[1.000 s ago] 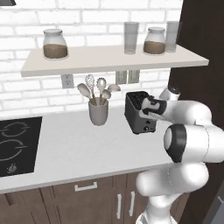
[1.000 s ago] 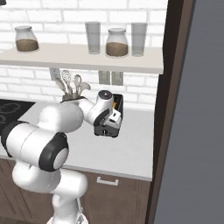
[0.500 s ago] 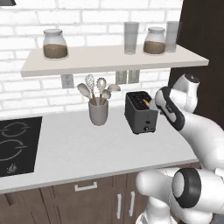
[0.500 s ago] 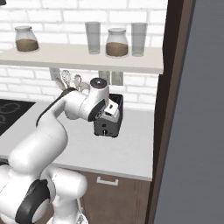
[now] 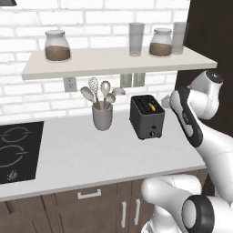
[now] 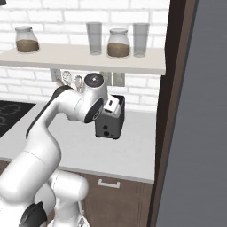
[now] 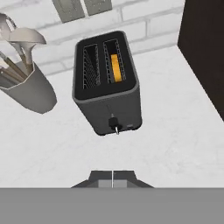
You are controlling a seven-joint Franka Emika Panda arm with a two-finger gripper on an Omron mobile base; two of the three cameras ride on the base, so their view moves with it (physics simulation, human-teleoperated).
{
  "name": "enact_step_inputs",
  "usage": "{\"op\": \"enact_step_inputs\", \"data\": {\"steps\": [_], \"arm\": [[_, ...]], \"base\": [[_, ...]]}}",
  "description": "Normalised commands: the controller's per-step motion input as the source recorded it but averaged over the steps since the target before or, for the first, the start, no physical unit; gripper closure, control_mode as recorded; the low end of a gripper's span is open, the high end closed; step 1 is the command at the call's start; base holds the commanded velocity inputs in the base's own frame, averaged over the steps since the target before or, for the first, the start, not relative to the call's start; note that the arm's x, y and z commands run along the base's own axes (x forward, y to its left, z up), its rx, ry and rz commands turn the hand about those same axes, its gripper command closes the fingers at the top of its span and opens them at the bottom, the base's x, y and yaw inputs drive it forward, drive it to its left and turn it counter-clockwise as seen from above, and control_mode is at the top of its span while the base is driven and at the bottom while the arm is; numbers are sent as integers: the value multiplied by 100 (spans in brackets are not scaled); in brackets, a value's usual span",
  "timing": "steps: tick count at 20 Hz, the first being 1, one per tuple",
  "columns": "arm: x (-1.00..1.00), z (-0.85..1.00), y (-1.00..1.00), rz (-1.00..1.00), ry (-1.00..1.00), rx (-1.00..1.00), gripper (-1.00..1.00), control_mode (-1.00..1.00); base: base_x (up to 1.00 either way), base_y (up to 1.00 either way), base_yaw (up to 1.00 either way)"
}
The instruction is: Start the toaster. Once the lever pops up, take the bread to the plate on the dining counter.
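Note:
The black toaster [image 7: 107,87] stands on the white worktop [image 7: 175,131], near the brick wall. The bread [image 7: 114,68] sits deep in its right slot and shows as an orange-yellow strip, also seen in the left base view [image 5: 152,107]. A small lever [image 7: 114,124] sits low on the toaster's front. My gripper [image 7: 113,177] hovers above and in front of the toaster, shut with nothing between its tips, apart from the toaster. In the right base view my arm covers part of the toaster [image 6: 111,127]. The plate and the dining counter are out of view.
A grey utensil cup [image 5: 102,116] with spoons stands left of the toaster. The black hob [image 5: 16,150] lies at the far left. A shelf [image 5: 113,61] with jars and glasses hangs above. A dark tall panel [image 6: 170,111] closes off the right side.
My hand has drawn back from the toaster's front, up and to the right, and stays shut. The toaster and bread have not moved.

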Motion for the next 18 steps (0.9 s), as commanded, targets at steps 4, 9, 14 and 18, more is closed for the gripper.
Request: {"op": "enact_step_inputs", "data": {"steps": [4, 9, 14, 18], "arm": [[-2, 1, 0, 0, -17, -9, -100, -100], [22, 0, 12, 0, -1, -8, -100, -100], [8, 2, 10, 0, 0, -4, -100, -100], [0, 0, 0, 0, 0, 0, -100, -100]], "base": [[0, 0, 0], [0, 0, 0], [0, 0, 0], [0, 0, 0]]}}
